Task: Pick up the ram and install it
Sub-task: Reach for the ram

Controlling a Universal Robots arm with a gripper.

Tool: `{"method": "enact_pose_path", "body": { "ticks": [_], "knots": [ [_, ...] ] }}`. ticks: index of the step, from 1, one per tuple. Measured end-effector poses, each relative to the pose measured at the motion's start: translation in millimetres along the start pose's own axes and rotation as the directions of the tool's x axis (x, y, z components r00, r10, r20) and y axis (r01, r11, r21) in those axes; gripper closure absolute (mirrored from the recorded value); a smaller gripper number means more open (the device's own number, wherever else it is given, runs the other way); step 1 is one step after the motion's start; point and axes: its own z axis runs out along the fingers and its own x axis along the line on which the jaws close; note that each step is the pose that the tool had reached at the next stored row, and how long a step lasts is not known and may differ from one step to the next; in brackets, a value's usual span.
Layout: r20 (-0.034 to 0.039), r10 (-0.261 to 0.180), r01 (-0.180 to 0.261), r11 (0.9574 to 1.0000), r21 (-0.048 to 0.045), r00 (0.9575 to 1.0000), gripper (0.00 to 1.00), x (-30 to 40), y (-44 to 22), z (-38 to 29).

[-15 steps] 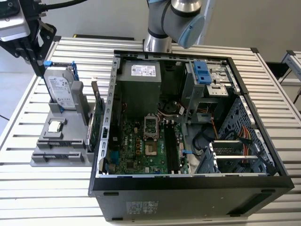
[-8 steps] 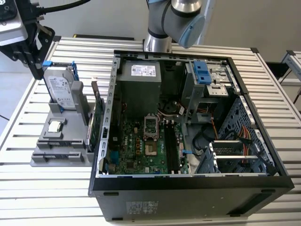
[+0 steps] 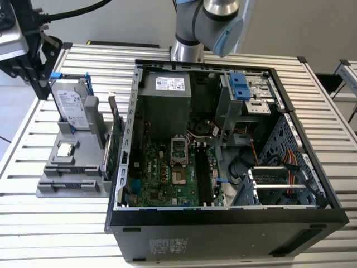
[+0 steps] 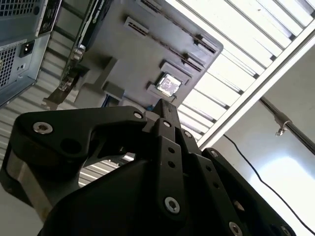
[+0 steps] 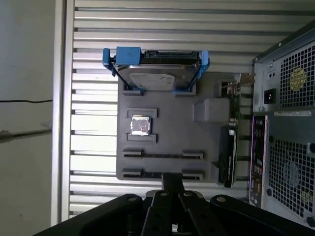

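The gripper (image 5: 172, 180) is positioned above the grey tray (image 5: 206, 128) and apart from it. In the exterior view it stands over the tray end that carries the hard drive (image 3: 72, 106). The fingers (image 5: 172, 186) are closed together at their tips in both wrist views.

The tray rests on the slatted metal worktop (image 3: 56, 234), just beside the open computer case (image 3: 223, 223), on the exterior view's left.

Tray contents, first wrist view:
- hard drive, upright in its blue bracket at one end
- CPU chip (image 5: 140, 125), flat in its square seat
- expansion card (image 5: 229, 147), on edge along the side facing the case
- ram (image 5: 162, 155), read as the thin dark strip on edge in the long holder beside the CPU seat. This identification is not certain

The motherboard (image 3: 167, 173) lies exposed inside the case
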Motion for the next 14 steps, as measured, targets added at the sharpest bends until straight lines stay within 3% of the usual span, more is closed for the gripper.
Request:
{"method": "enact_pose_path", "body": {
  "ticks": [14],
  "knots": [
    [0.0, 0.0, 0.0, 1.0, 0.0, 1.0, 1.0, 0.3, -18.1, -0.9]
  ]
}}
